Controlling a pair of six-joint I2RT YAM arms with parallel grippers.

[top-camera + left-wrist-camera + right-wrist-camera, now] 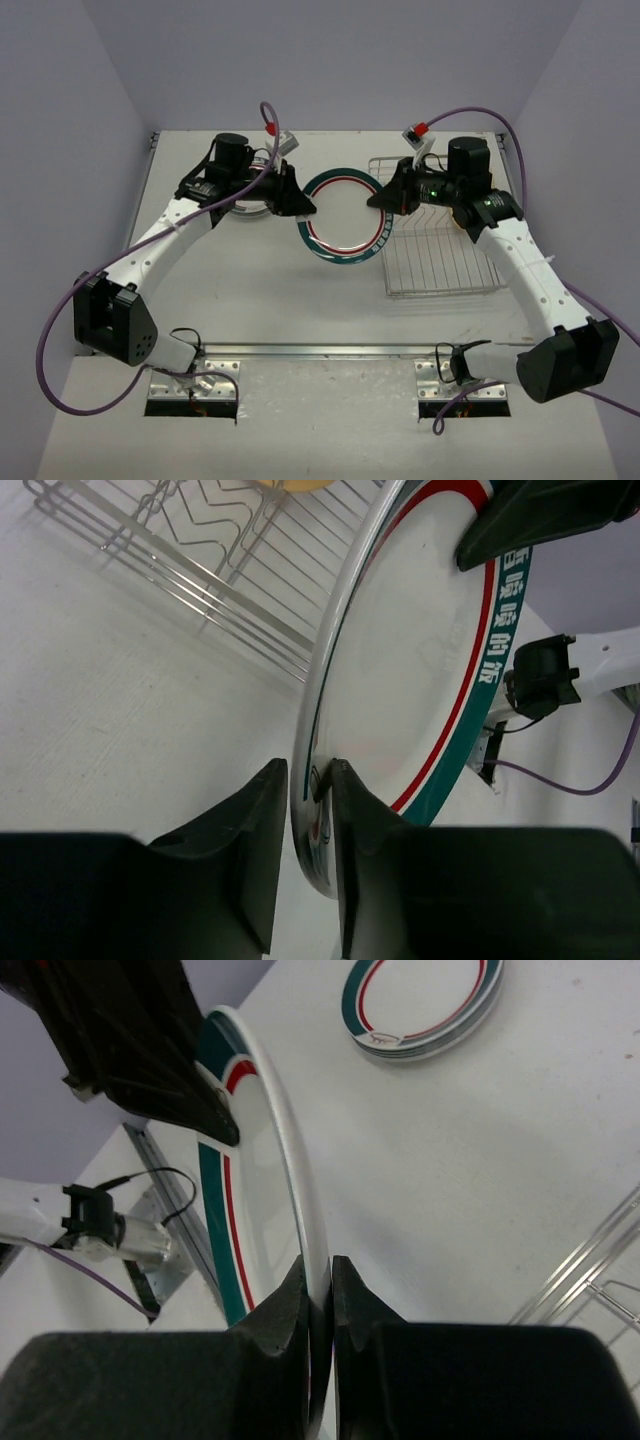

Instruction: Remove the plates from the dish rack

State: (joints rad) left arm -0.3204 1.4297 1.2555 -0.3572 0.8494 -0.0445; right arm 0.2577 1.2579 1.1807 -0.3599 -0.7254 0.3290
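One plate (pixel 345 215) held over bench (pixel 300 310), between rack (pixel 440 262) and stack (pixel 425 1005). Its right rim clenched by right pincer (pixel 378 200). Opposite rim straddled by left pincer (pixel 305 205); whether clamped cannot be told. Stack lies leftward, nearer left arm; handover to that arm judged next.
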